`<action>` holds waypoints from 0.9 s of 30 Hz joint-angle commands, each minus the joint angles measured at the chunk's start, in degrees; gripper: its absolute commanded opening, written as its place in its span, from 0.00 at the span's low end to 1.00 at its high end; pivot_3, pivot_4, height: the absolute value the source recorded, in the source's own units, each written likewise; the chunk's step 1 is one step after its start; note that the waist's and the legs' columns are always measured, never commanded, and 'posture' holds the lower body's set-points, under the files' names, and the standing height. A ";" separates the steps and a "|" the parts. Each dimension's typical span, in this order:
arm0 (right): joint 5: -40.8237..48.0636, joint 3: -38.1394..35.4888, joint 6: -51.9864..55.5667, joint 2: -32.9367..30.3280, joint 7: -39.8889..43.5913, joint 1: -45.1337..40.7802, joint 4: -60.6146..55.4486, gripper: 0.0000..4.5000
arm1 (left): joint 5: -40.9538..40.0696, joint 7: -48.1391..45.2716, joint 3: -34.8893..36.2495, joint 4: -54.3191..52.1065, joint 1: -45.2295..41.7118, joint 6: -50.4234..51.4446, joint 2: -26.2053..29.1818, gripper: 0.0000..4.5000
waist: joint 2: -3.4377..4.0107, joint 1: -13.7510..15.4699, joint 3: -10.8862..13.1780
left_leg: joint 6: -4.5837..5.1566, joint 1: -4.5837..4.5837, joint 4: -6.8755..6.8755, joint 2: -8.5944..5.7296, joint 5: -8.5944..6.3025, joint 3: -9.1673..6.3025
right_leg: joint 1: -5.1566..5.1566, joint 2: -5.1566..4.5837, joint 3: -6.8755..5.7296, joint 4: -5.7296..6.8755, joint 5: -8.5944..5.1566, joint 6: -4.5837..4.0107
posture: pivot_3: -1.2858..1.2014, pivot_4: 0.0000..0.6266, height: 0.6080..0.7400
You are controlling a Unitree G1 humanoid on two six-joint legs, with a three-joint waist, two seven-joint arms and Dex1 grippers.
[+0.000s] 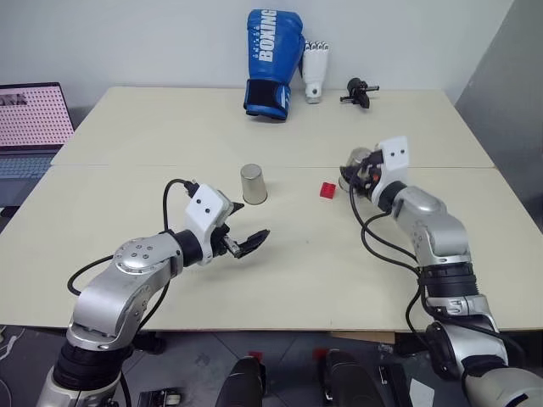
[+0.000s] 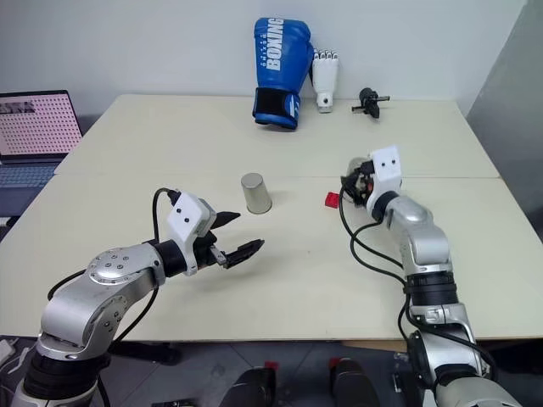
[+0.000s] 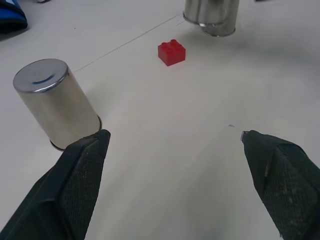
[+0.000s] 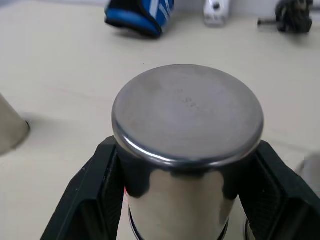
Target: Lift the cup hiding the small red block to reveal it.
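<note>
**Cup gripped, red block in the open — the risk now is a slip**

The right gripper has its two black fingers clamped on the sides of an upturned, shiny steel cup, pinched high on the wall with the flat base facing up. The small red studded block sits bare on the cream tabletop, at about nine o'clock from that gripper and just beside it. From the left wrist view, a second steel cup appears to stand right against the held one, at roughly two o'clock from the block.

The polished metal looks slick, so I'd judge the cup could slide or twist out of the pinch and drop onto the block or its neighbour. Any sideways swing might also knock that adjacent cup over.

The left gripper hangs wide and empty, with a third metal cup at its twelve o'clock.

At the table's far edge lies a blue boxing glove printed "BOXING" in white. Writing on the laptop screen is unreadable.
</note>
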 commanded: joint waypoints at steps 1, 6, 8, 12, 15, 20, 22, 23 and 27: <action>0.38 -0.41 1.09 0.80 -0.68 0.10 -0.78 0.61 | 0.01 -0.40 1.20 -1.25 -0.66 -0.70 0.58 1.00 | 0.00 -0.09 0.00 | 0.00 -0.01 -0.01 0.00 0.00 0.01 | -0.01 0.00 0.01 0.00 0.00 0.00 | 0.52 0.24 1.00; 0.13 -0.08 0.06 0.53 0.51 2.69 -0.63 0.81 | 0.25 -0.31 1.25 -1.21 -0.39 -0.76 0.38 1.00 | 0.00 -0.03 0.00 | 0.00 -0.02 -0.02 -0.01 0.00 0.00 | 0.01 -0.01 0.00 -0.04 0.00 0.00 | 0.52 0.24 1.00; 0.28 -0.43 -0.13 0.03 0.89 2.99 -1.50 0.93 | 0.27 -0.17 1.36 -1.22 -0.39 -0.73 0.29 1.00 | 0.00 -0.03 0.00 | 0.00 -0.03 -0.02 -0.02 0.00 0.00 | 0.01 -0.01 0.00 -0.05 0.00 0.00 | 0.52 0.24 1.00; 0.10 -0.11 -0.33 -1.91 2.35 1.99 -4.55 0.99 | 0.19 -0.22 1.59 -0.86 -0.78 -0.68 0.35 1.00 | 0.00 -0.01 0.00 | 0.00 -0.01 0.01 -0.02 0.00 0.01 | 0.00 -0.01 0.00 -0.03 -0.02 0.05 | 0.52 0.24 1.00; 3.00 -1.81 5.18 -4.10 3.59 -1.65 -11.52 0.99 | 0.14 -0.51 2.03 -0.47 -1.18 -0.70 0.79 1.00 | 0.02 -0.10 0.01 | 0.00 -0.02 0.01 0.00 0.00 -0.01 | -0.01 0.00 -0.01 0.00 -0.03 0.07 | 0.52 0.24 1.00; 7.70 -3.99 14.95 -9.68 6.89 -3.02 -18.57 0.99 | 0.64 -1.40 2.32 0.43 -1.28 -1.31 1.80 1.00 | 0.00 -0.03 0.00 | 0.00 -0.02 -0.02 0.01 0.00 -0.04 | -0.02 0.01 -0.04 -0.02 -0.03 0.05 | 0.52 0.24 1.00; 8.96 -4.62 18.48 -12.57 8.02 -2.01 -20.63 0.99 | 0.66 -1.69 2.73 0.93 -1.38 -1.55 2.26 1.00 | -0.01 0.36 0.00 | 0.01 -0.04 -0.03 0.00 -0.01 -0.07 | 0.03 0.00 -0.07 -0.08 -0.03 0.04 | 0.52 0.24 1.00; 9.29 -4.68 19.37 -13.37 8.30 -1.59 -21.22 0.99 | 0.62 -1.75 2.84 1.08 -1.42 -1.62 2.38 1.00 | -0.01 0.63 0.00 | 0.01 -0.05 -0.03 -0.02 -0.01 -0.06 | 0.02 -0.01 -0.06 -0.10 -0.03 0.04 | 0.52 0.24 1.00; 14.68 -4.64 28.68 -23.11 15.78 7.74 -29.81 0.99 | 1.18 -3.22 3.93 2.31 -0.32 -2.45 4.47 1.00 | -0.02 1.37 0.00 | 0.01 -0.12 -0.03 -0.08 -0.01 -0.04 | 0.03 -0.10 -0.07 -0.17 -0.04 0.06 | 0.52 0.24 1.00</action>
